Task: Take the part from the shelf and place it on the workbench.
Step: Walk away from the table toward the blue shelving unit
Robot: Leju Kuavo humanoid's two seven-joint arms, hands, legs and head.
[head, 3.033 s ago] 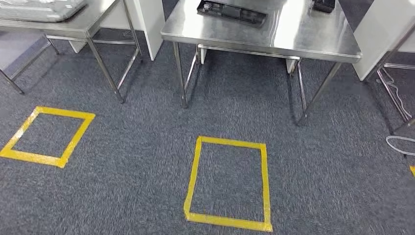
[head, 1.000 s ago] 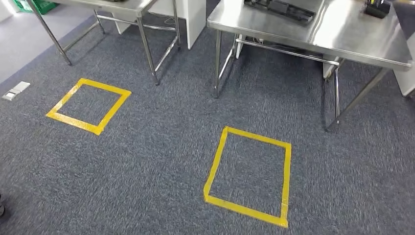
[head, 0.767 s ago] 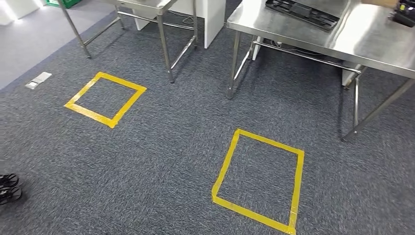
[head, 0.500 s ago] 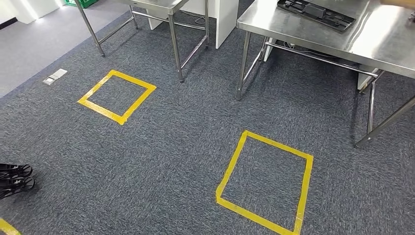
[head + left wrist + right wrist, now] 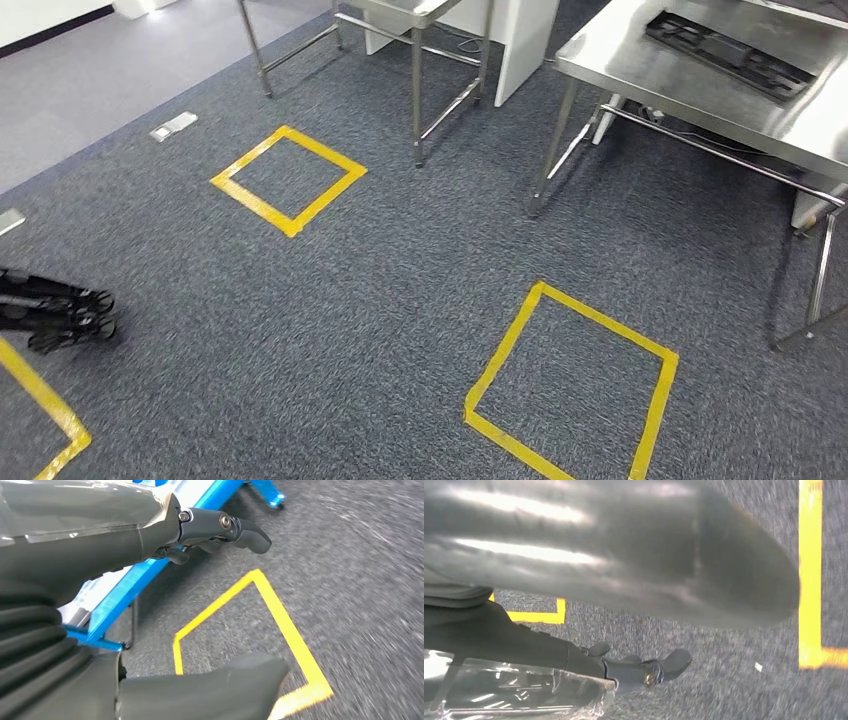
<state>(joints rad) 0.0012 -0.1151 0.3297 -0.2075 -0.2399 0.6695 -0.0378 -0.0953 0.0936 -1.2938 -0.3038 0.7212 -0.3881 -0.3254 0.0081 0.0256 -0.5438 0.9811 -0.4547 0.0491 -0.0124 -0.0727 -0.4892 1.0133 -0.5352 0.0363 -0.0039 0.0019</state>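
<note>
A steel workbench stands at the upper right of the head view, with a long black tray-like part lying on its top. My left hand hangs over grey carpet, its dark fingers and thick thumb apart with nothing between them. Beside it runs a blue metal frame, possibly the shelf. My right hand also hangs over the carpet, its fingers spread away from the thumb, holding nothing.
Yellow tape squares mark the carpet at centre left and lower right, and a tape corner lies at the bottom left. A second steel table stands at the top. A dark low object sits at the left edge.
The camera has swung to the left, so the whole floor scene has slid right. The workbench now sits at the upper right, and the dark object has come further in at the left edge.
</note>
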